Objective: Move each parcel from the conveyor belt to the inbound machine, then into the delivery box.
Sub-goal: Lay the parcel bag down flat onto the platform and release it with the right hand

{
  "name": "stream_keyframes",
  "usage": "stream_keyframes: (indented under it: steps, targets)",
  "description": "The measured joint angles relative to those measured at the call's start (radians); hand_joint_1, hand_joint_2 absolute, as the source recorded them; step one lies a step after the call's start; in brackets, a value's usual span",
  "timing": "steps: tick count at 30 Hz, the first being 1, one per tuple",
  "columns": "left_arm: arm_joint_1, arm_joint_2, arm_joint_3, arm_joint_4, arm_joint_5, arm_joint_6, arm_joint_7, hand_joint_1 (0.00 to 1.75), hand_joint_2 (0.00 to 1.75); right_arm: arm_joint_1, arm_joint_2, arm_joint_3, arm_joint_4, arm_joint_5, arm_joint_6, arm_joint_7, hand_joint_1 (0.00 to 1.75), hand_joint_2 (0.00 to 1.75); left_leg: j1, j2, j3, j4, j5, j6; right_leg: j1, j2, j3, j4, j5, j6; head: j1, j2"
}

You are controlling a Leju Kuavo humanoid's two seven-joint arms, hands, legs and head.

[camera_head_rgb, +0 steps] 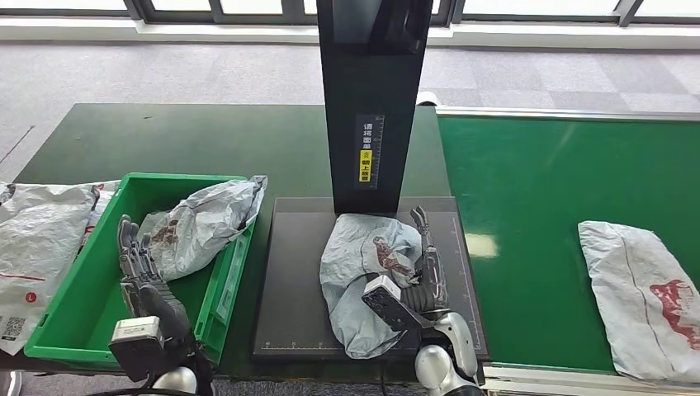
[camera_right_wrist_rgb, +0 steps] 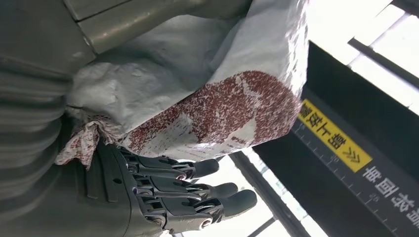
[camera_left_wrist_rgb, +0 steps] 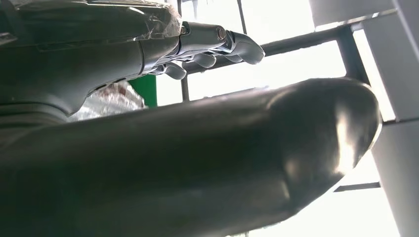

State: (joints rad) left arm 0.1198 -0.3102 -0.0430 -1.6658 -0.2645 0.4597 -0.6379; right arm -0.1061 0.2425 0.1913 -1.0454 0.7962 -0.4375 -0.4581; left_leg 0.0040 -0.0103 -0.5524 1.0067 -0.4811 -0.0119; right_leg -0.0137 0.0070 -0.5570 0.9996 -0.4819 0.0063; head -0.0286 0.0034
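Right hand (camera_head_rgb: 428,276) is pressed against the right edge of the grey parcel (camera_head_rgb: 363,264) on the inbound machine's black platform (camera_head_rgb: 289,280) — fingers extended up along it, parcel bunched against the palm. Left hand (camera_head_rgb: 140,268) hovers over the green bin (camera_head_rgb: 82,305), fingers straight and apart, holding nothing.

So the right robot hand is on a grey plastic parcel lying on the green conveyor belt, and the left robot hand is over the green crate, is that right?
Not quite. In the head view the right robot hand rests on the crumpled grey plastic parcel lying on the flat black platform of the inbound machine, not on the green conveyor belt. The left robot hand is indeed over the green plastic crate.
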Motion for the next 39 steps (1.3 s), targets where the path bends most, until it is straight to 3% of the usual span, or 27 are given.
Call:
stream_keyframes:
  steps: [10, 17, 21, 25, 34, 39]
  targets:
    - [-0.006, 0.009, -0.058, 0.037, -0.100, -0.146, 0.082, 0.00, 0.00, 0.174, -0.008, 0.000, -0.278, -0.159, 0.255, -0.038, 0.00, 1.75, 0.000, -0.001, -0.001, 0.000, 0.000, 0.000, 0.000, 0.000, -0.001, -0.001, 0.000, 0.000, 0.000, 0.000]
    - [-0.040, 0.043, -0.185, 0.088, -0.167, -0.419, 0.098, 0.00, 0.00, 0.286, -0.024, 0.010, -0.504, -0.168, 0.344, -0.039, 0.00, 1.75, 0.000, -0.001, -0.001, 0.000, 0.000, 0.000, 0.000, 0.000, -0.001, -0.001, 0.000, 0.000, 0.000, 0.000]
    - [-0.057, 0.059, -0.222, 0.119, -0.193, -0.482, 0.089, 0.00, 1.75, 0.335, -0.038, 0.012, -0.584, -0.117, 0.333, 0.010, 0.00, 1.75, 0.000, 0.000, -0.001, 0.000, 0.000, 0.000, 0.000, 0.000, -0.001, -0.001, 0.000, 0.000, 0.000, 0.000]
    - [-0.085, 0.067, -0.252, 0.177, -0.295, -0.504, 0.144, 0.00, 1.75, 0.369, -0.043, 0.010, -0.642, -0.138, 0.284, -0.037, 0.00, 1.75, 0.000, 0.000, -0.001, 0.000, 0.000, 0.000, 0.000, 0.000, -0.001, -0.001, 0.000, 0.000, 0.000, 0.000]
    - [-0.274, 0.038, -0.348, 0.577, -0.485, -0.418, 0.183, 0.00, 1.75, 0.382, -0.043, 0.010, -0.735, -0.218, 0.243, -0.163, 0.00, 1.75, 0.000, 0.000, 0.000, 0.000, 0.000, 0.001, -0.001, 0.000, 0.000, -0.001, 0.001, 0.001, 0.000, 0.000]
    - [-0.338, 0.019, -0.371, 0.721, -0.504, -0.394, 0.188, 0.00, 1.75, 0.386, -0.043, 0.010, -0.751, -0.230, 0.237, -0.181, 0.00, 1.75, 0.000, 0.000, 0.000, 0.000, 0.000, 0.001, -0.001, 0.000, 0.000, -0.001, 0.001, 0.001, 0.000, 0.000]
